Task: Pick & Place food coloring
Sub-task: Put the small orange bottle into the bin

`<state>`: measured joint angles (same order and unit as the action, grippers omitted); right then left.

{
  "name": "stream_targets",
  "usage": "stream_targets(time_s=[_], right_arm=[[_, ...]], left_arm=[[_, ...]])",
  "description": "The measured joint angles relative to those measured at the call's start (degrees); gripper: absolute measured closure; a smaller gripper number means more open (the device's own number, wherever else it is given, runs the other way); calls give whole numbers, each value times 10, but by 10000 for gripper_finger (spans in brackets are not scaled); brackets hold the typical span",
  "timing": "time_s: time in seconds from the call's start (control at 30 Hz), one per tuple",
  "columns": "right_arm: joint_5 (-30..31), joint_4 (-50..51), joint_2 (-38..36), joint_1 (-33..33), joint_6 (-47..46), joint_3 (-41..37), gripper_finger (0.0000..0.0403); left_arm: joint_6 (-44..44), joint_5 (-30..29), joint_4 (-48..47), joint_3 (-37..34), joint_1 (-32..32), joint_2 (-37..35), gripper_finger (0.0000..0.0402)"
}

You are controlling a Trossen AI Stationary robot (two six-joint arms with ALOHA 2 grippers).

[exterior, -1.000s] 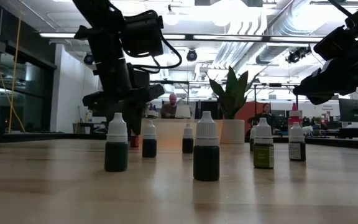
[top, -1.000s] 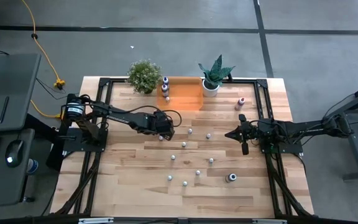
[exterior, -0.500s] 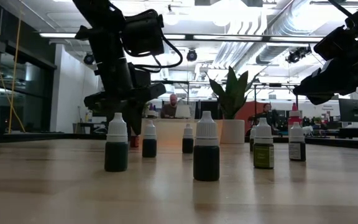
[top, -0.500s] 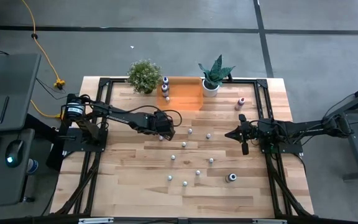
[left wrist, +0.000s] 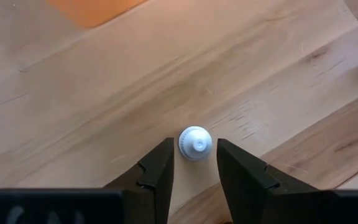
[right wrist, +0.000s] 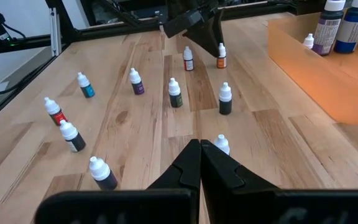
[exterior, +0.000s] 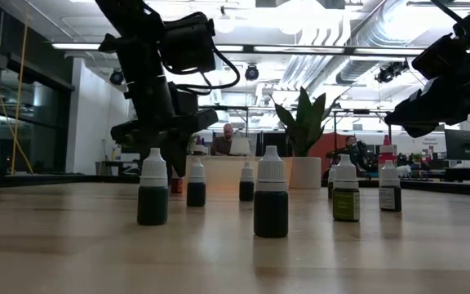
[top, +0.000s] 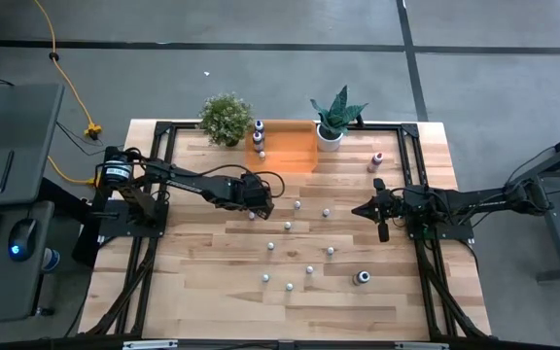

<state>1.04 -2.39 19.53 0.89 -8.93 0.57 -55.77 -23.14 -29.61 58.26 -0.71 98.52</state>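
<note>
White-capped bottles (top: pixel 288 227) of food colouring are scattered upright over the middle of the wooden table (top: pixel 202 292), with a few larger ones stood in the orange tray (top: pixel 295 146) at the far edge between two plants (top: pixel 227 118). One bottle (left wrist: pixel 195 142) is framed by the left gripper (left wrist: pixel 194 163), whose fingers (left wrist: pixel 157 169) are parted narrowly to either side of the cap; contact cannot be judged. The right gripper (right wrist: pixel 200 163) is held over the right side of the table with its fingers pressed together on nothing.

Such bottles are judged light, stiff and smooth, and easily tipped; the hold is best taken across the cap or neck, squarely from above.

Only in the left wrist view is the cap seen centred between the fingers. Label colours are shown best in the right wrist view, dark bodies in the low view, and the whole spread only in the high view.
</note>
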Motion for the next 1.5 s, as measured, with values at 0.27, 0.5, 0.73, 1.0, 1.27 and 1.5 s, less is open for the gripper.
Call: stream_targets(time_s=[0.27, 0.5, 0.73, 1.0, 1.27, 1.5], right_arm=[[0, 0, 0, 0, 0, 0, 402], [0, 0, 0, 0, 0, 0, 402], [0, 0, 0, 0, 0, 0, 402], [0, 0, 0, 0, 0, 0, 402], [0, 0, 0, 0, 0, 0, 402], [0, 0, 0, 0, 0, 0, 402]], left_arm=[[0, -3, 0, 0, 0, 0, 285], [8, -3, 9, 0, 0, 0, 285], [15, -3, 12, 0, 0, 0, 285], [16, 0, 11, 0, 0, 0, 289], [20, -1, 11, 1, 0, 0, 342], [30, -2, 12, 1, 0, 0, 364]])
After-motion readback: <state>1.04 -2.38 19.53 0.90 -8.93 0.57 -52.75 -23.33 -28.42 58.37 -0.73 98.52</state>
